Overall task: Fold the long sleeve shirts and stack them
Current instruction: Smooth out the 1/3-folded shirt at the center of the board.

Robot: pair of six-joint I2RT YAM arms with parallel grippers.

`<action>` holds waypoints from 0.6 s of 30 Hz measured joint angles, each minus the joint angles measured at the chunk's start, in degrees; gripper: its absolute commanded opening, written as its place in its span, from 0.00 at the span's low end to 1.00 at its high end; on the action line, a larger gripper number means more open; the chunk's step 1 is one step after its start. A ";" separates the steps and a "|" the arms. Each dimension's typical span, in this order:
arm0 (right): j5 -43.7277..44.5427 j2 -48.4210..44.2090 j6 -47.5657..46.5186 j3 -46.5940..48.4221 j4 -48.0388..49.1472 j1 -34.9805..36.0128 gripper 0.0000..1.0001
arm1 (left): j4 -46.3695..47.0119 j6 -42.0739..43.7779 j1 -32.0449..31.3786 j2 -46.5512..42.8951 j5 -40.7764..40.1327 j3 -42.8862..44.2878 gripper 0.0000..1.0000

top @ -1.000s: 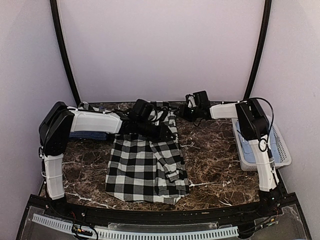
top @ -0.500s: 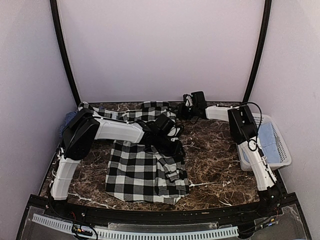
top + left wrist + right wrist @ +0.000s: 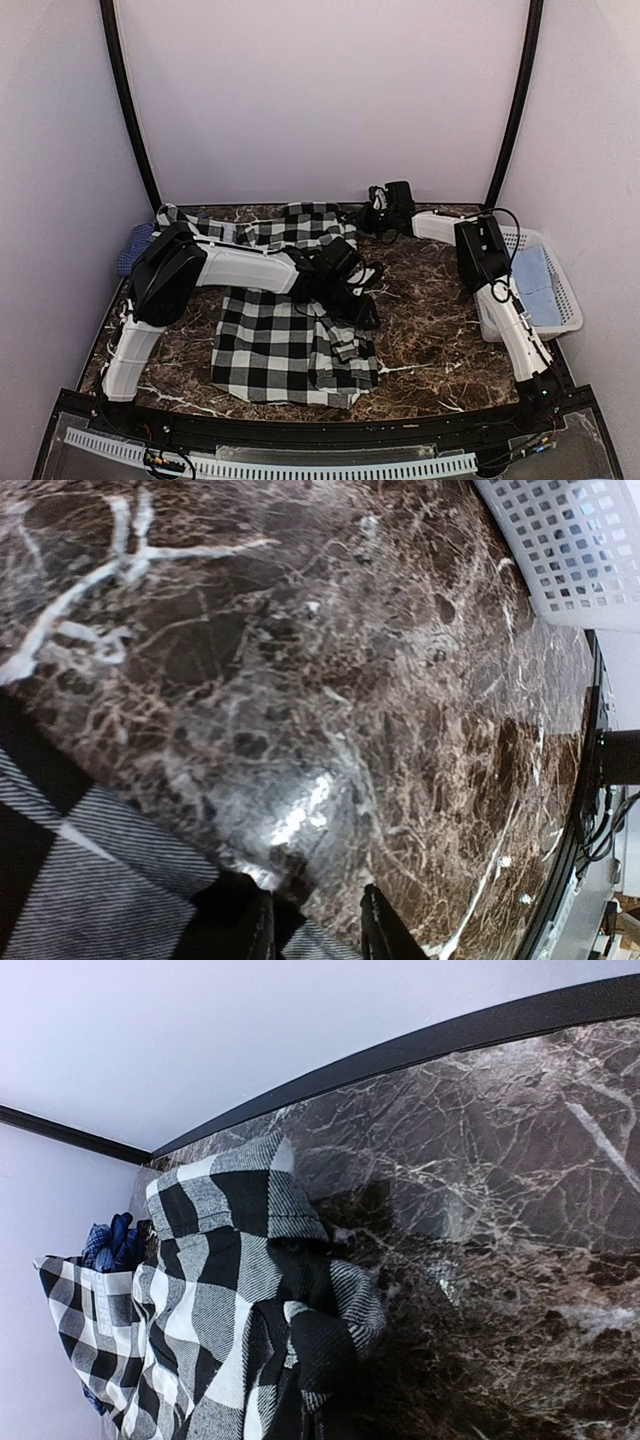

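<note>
The black-and-white checked shirt (image 3: 285, 350) lies spread on the marble table, with its upper part bunched along the back (image 3: 295, 222). My left gripper (image 3: 362, 312) hangs over the shirt's right edge. In the left wrist view it (image 3: 318, 932) is partly open at the edge of the checked cloth (image 3: 100, 880). My right gripper (image 3: 373, 218) is at the shirt's back right corner. In the right wrist view the checked cloth (image 3: 230, 1260) gathers up into its shut jaws (image 3: 335, 1410), whose fingers are hidden. The dark blue shirt (image 3: 135, 245) lies crumpled at the back left, also visible in the right wrist view (image 3: 108, 1240).
A white slotted basket (image 3: 565, 310) holding a pale blue cloth (image 3: 535, 280) stands at the right edge, its corner visible in the left wrist view (image 3: 580, 550). Bare marble (image 3: 430, 320) lies between shirt and basket. A black frame rail (image 3: 450, 1040) and walls close the back.
My left gripper has swung from the back of the shirt forward and right to its right edge. My right gripper has closed at the back right corner.
</note>
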 measured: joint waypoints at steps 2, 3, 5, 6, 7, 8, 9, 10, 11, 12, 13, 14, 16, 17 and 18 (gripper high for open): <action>0.02 0.00 -0.02 0.04 0.00 -0.28 0.00 | -0.24 0.66 -0.57 0.50 1.03 0.72 0.29; 0.02 0.00 -0.09 0.04 -0.02 -0.44 0.00 | -0.37 0.92 -0.81 0.72 1.55 1.05 0.29; 0.00 0.00 -0.48 0.07 -0.04 -0.81 0.00 | -0.46 1.09 -1.18 1.18 2.32 1.57 0.29; 0.00 0.00 -0.72 0.07 -0.13 -1.01 0.00 | -0.50 1.11 -1.33 1.42 2.69 1.92 0.29; 0.00 0.00 -1.09 0.07 -0.42 -1.20 0.02 | -0.52 1.11 -1.36 1.64 2.86 2.29 0.29; 0.00 0.00 -1.62 0.07 -0.70 -1.42 0.10 | -0.57 1.11 -1.38 1.73 2.91 2.45 0.29; 0.00 0.00 -2.14 0.07 -1.16 -1.55 0.20 | -0.85 1.07 -1.40 1.84 2.89 2.73 0.29; -0.02 0.00 -2.95 0.09 -1.88 -1.75 0.29 | -1.25 1.01 -1.40 2.01 2.84 3.26 0.29; 0.04 -0.02 -3.30 0.09 -2.29 -1.81 0.37 | -1.42 0.94 -1.40 2.03 2.80 3.65 0.29; -0.07 -0.02 -4.17 0.07 -2.62 -1.86 0.43 | -1.81 0.92 -1.40 2.03 2.67 4.15 0.29; -0.42 -0.35 -5.18 0.07 -2.69 -1.86 0.49 | -2.14 0.83 -1.38 2.03 2.45 4.74 0.29; -0.37 -0.90 -5.55 0.02 -3.30 -1.88 0.55 | -2.25 0.74 -1.36 2.03 2.01 5.42 0.29; 0.24 -2.43 -7.41 -0.37 -5.51 -1.90 0.70 | -2.51 0.61 -1.31 1.88 1.27 6.47 0.29; 0.37 -3.34 -7.98 -0.83 -6.43 -1.90 0.75 | -2.73 0.42 -1.11 1.57 0.74 6.73 0.30; 0.55 -4.39 -8.59 -1.36 -7.50 -1.90 0.81 | -3.15 0.20 -0.87 0.96 0.15 6.73 0.30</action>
